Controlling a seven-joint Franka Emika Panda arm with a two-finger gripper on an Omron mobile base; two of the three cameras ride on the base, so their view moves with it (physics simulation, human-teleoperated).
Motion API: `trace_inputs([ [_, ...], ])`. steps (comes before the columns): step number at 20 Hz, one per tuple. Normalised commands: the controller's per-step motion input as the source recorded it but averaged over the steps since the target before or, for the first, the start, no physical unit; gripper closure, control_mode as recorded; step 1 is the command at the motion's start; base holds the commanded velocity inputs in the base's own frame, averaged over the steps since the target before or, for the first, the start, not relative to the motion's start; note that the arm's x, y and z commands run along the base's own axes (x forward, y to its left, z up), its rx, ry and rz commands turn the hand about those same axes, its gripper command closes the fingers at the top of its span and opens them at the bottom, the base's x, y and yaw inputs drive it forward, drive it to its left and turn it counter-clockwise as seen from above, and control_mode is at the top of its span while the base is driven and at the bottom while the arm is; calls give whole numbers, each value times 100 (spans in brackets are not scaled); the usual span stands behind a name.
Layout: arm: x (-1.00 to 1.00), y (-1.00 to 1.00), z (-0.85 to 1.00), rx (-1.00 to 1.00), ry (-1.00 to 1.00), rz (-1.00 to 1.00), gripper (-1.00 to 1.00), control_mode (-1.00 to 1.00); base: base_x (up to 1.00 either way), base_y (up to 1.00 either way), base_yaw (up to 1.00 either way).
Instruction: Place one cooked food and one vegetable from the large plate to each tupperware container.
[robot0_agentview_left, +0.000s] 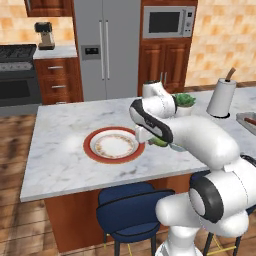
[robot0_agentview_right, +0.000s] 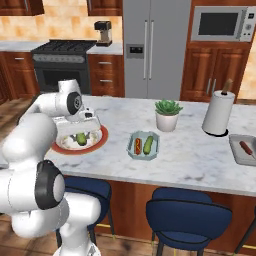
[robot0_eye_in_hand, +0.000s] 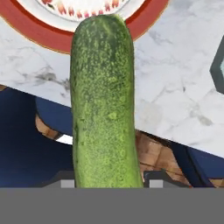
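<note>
Gripper (robot0_agentview_right: 80, 134): clamped on a cucumber (robot0_eye_in_hand: 105, 105), held above the near edge of the large plate (robot0_agentview_left: 90, 150). In the hand view the cucumber runs lengthwise up the middle, with the plate's red rim beyond its far tip. In the right base view it shows as a green patch under the hand; in the left base view a green end pokes out just past the plate's right rim.

Island counter (robot0_agentview_right: 190, 155): white marble top on a wooden base, carrying everything listed below.

Large plate: round, broad red rim, white centre with a patterned ring, toward the left part of the counter. Its centre looks bare in the left base view.

Paper towel roll (robot0_agentview_right: 218, 114): upright on a stand with a brown post, toward the right of the counter.

Potted plant (robot0_agentview_right: 167, 114): spiky green leaves in a white pot, set back from the middle of the counter.

Grey container (robot0_agentview_right: 240, 156): at the right edge of the counter, partly cut off, holding a plain sausage (robot0_agentview_right: 246, 148).

Teal container (robot0_agentview_right: 135, 152): between the plate and the grey tub, in front of the plant. It holds a sausage in a bun (robot0_agentview_right: 137, 144) on its left and a second cucumber (robot0_agentview_right: 148, 144) just beside it on the right.
</note>
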Motion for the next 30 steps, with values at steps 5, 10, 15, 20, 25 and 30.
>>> trace_inputs([
  [5,-84,0,42,19,11,-64,100,-100,0,0,0],
  [10,-91,-1,6,4,1,-60,100,-100,0,0,0],
  [15,-14,-17,-23,-5,0,-14,100,-100,0,0,0],
  [20,0,0,0,0,0,0,100,-100,0,0,0],
  [25,-30,-10,0,2,-9,0,100,-100,0,0,0],
  [30,-35,-19,0,3,-10,0,100,100,-47,-29,0],
])
